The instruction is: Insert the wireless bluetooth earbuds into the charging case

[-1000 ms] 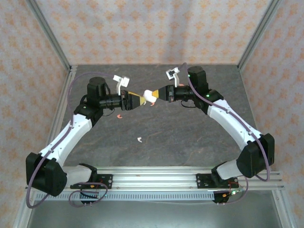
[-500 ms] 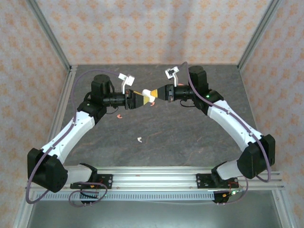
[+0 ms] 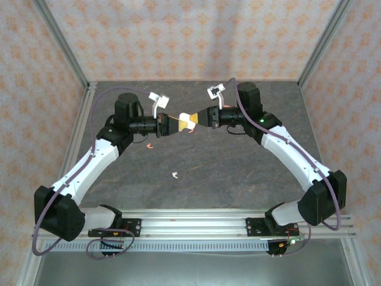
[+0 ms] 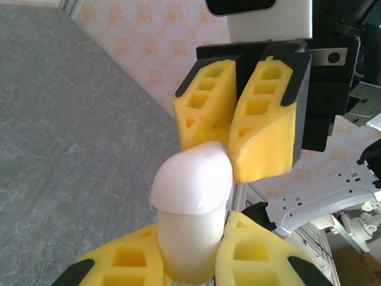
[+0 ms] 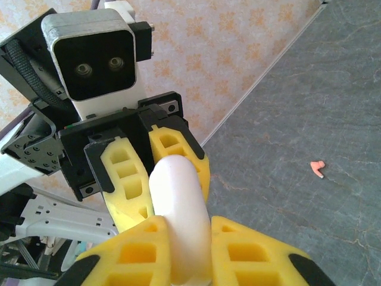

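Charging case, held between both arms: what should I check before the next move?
1. Left end effector shut on charging case: ok.
2. Right end effector gripping the case's other end: ok.
3. Case clear of the table: ok.
4. Case open for loading: cannot tell.
5. Earbuds in the case: not ok; a white earbud and a coral earbud lie on the table.

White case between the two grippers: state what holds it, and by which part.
The white case is held at both ends: the left gripper clamps its body end, the right gripper its rounded lid end.
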Controlling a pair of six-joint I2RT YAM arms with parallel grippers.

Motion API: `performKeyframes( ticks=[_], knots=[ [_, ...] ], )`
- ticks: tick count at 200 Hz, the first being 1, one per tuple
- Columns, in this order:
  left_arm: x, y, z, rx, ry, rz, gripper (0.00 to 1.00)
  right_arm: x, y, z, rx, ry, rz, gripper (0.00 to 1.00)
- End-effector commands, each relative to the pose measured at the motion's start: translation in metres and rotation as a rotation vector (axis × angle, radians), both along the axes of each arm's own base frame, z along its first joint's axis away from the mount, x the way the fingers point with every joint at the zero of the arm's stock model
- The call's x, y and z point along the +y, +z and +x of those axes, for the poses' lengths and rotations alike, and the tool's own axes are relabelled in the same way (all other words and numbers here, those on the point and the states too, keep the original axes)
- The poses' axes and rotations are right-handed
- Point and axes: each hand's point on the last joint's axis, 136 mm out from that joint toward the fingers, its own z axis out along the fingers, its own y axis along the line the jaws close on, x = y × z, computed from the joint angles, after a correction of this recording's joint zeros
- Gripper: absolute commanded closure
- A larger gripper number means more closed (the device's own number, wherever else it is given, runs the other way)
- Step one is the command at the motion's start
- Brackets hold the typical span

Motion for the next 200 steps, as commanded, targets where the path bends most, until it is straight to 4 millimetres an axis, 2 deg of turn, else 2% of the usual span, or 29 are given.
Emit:
performKeyframes(
  ticks=[1,49,84,104,126,141,157,187,200],
  knots=[
    [0.0,0.019,-0.016,-0.117,-0.024,-0.025,0.92,-0.003,-0.004,0.018,-0.004,-0.075,-0.047,0.79],
    [0.006,0.019,-0.026,-0.179,0.013,-0.045,0.95,-0.003,-0.026,0.045,0.079,-0.149,-0.092,0.71],
    [0.01,0.02,-0.026,-0.215,0.047,-0.046,0.96,-0.001,-0.023,0.049,0.088,-0.156,-0.068,0.69],
    [0.012,0.013,-0.021,-0.216,0.08,-0.025,0.96,-0.003,-0.015,0.044,0.08,-0.158,-0.049,0.68],
    [0.018,0.004,-0.016,-0.231,0.133,0.003,0.98,-0.011,-0.008,0.04,0.055,-0.195,-0.046,0.65],
    [0.023,-0.001,-0.014,-0.257,0.172,0.03,0.99,-0.019,-0.012,0.04,0.054,-0.251,-0.072,0.63],
    [0.029,-0.011,-0.014,-0.278,0.201,0.079,1.0,-0.034,-0.03,0.047,0.08,-0.358,-0.137,0.64],
    [0.043,-0.036,-0.017,-0.282,0.262,0.168,1.0,-0.067,-0.085,0.054,0.159,-0.57,-0.32,0.68],
    [0.051,-0.043,-0.02,-0.29,0.298,0.192,1.0,-0.07,-0.103,0.049,0.176,-0.608,-0.369,0.68]
  ],
)
